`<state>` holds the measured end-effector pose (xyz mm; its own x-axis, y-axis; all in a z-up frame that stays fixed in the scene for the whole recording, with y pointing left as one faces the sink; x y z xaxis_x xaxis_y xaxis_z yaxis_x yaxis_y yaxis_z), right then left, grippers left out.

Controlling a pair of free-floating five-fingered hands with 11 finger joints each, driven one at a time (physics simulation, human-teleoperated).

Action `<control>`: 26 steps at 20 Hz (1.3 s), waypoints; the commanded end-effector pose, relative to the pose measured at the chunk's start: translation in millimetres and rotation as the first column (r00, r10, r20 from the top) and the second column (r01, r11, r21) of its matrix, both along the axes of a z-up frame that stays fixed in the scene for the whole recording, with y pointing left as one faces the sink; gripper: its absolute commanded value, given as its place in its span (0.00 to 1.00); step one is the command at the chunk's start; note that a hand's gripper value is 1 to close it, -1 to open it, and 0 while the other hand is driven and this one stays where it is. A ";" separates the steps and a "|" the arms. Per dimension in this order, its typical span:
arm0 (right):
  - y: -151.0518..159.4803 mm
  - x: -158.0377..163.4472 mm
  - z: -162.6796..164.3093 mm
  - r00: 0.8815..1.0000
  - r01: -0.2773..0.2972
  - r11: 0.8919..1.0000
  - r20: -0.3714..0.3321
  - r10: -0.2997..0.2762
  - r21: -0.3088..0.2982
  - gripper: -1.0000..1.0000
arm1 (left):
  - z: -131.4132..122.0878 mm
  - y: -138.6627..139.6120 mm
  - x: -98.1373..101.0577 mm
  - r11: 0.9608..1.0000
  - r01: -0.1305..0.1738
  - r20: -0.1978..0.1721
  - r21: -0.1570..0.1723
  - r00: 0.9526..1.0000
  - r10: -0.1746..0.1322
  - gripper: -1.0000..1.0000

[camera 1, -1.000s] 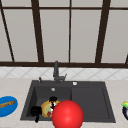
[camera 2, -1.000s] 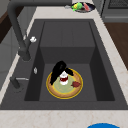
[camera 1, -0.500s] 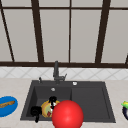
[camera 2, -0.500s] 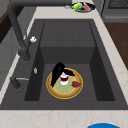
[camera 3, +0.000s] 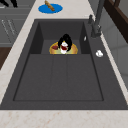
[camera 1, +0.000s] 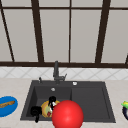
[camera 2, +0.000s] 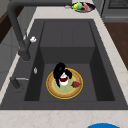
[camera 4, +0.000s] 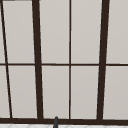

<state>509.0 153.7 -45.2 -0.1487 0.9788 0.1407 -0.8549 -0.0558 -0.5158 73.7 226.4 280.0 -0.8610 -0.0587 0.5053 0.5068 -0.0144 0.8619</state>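
Observation:
A yellow-rimmed plate (camera 2: 54, 90) with a green middle lies on the floor of the black sink's basin (camera 1: 30, 100). My right hand (camera 1: 52, 101) is down over the plate. In the left side view its fingers (camera 2: 57, 74) curl round a small white and red piece (camera 2: 64, 79) at the plate's middle. A dark red bit (camera 2: 76, 84) lies on the plate beside it. The same hand (camera 3: 65, 40) shows over the plate (camera 3: 54, 49) from the right. My left hand (camera 1: 35, 111) hangs at the sink's front left corner, apart from the plate. A large red ball (camera 1: 67, 115) covers the sink's front edge.
A dark tap (camera 1: 56, 72) stands behind the basin. The drainboard (camera 1: 88, 100) takes up the sink's right half. On the left counter lies a blue plate (camera 1: 11, 108) with a brown stick (camera 1: 6, 103). A dark bowl (camera 2: 82, 6) of green and red pieces stands at the right.

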 end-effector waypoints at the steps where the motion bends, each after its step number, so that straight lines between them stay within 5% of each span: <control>1: 0.0 0.0 -2.1 1.000 0.000 1.000 0.013 0.000 -0.014 1.00 | 0.0 0.0 0.0 1.000 0.000 0.000 0.000 1.000 0.000 0.50; 5: 0.0 -0.5 5.8 0.998 0.006 1.000 0.068 -0.005 -0.017 1.00 | 0.0 0.0 0.0 1.000 0.000 0.000 0.000 1.000 0.000 0.50; 11: 1.2 5.7 40.6 0.999 0.030 0.998 0.041 -0.028 -0.052 1.00 | 0.0 0.0 0.0 1.000 0.000 0.000 0.000 1.000 0.000 0.50; 26: -41.3 6.4 117.2 0.997 0.018 1.000 0.077 -0.017 -0.011 1.00 | 0.0 0.0 0.0 1.000 0.000 0.000 0.000 1.000 0.000 0.50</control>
<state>515.6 122.5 54.7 -0.1405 0.9826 0.1214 -0.8262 -0.0488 -0.5613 73.7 226.4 280.0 -0.8610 -0.0587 0.5053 0.5068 -0.0144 0.8619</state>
